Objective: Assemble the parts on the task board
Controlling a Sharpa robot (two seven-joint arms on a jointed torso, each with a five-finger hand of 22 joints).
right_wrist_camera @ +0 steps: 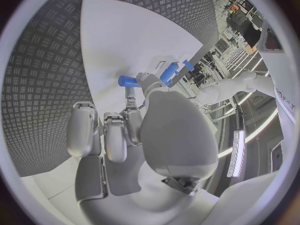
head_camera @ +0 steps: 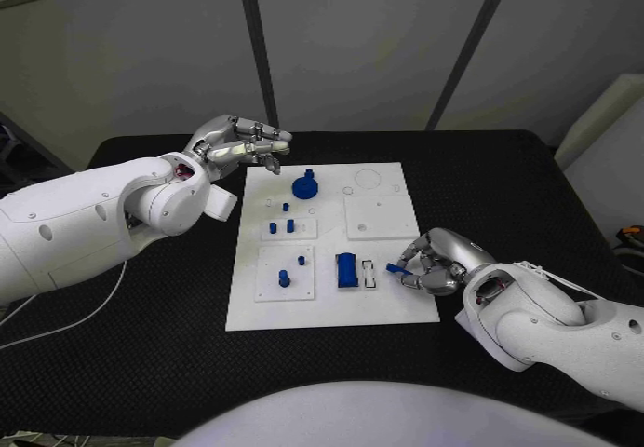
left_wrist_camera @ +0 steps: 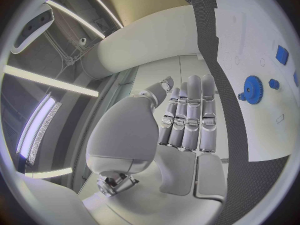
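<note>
In the head view, the left hand [head_camera: 242,142] hovers over the black counter [head_camera: 134,354] just off the 11 o'clock corner of the white task board [head_camera: 336,312], its fingers curled loosely inward with nothing between them. The left wrist view shows those fingers [left_wrist_camera: 190,115] lying side by side and fairly straight, holding nothing, with the board's edge and the blue gear [left_wrist_camera: 252,89] beyond them. On the board, from left to right in the head view, stand small blue pegs [head_camera: 282,226] and a lower blue peg [head_camera: 283,277], the gear near 12 o'clock, and a blue block [head_camera: 346,271] near the middle. At the board's 4 o'clock edge, the right hand [head_camera: 436,261] pinches a small blue part [head_camera: 396,268] in its fingers. The right wrist view shows that grip more plainly: the blue part juts out from the fingertips [right_wrist_camera: 142,79] above the white board, with the blue block just beyond.
</note>
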